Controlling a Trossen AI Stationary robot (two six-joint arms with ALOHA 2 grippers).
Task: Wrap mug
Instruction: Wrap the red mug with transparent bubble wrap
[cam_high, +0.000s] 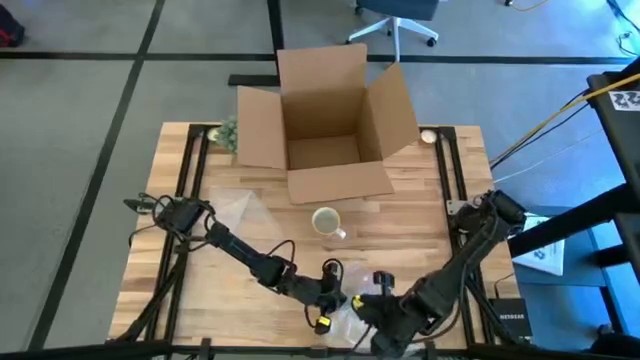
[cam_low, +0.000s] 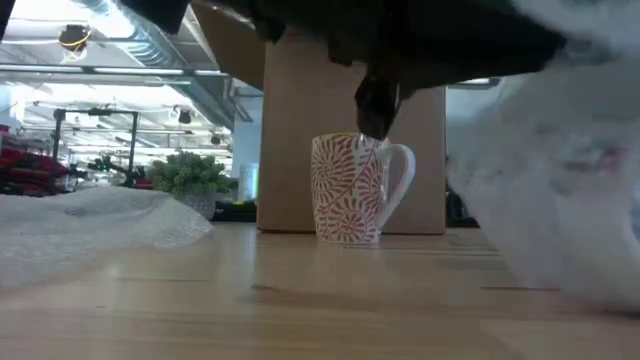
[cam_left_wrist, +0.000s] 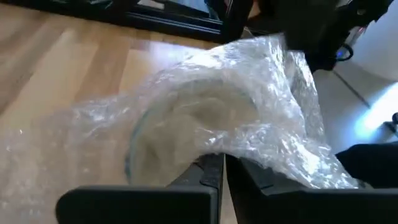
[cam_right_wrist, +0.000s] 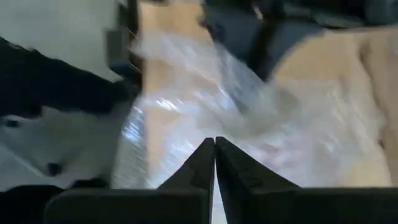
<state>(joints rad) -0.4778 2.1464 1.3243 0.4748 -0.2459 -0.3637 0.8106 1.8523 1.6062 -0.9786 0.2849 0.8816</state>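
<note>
Both claws work at the bench's near edge: left claw pinches the bubble wrap, right claw is closed and empty above it. Mug stands apart before the box. Risk: pulling tears or drops the wrap

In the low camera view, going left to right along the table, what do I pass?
Bubble wrap sheet → small potted plant → patterned mug in front of the cardboard box → bunched bubble wrap close to the camera.
</note>
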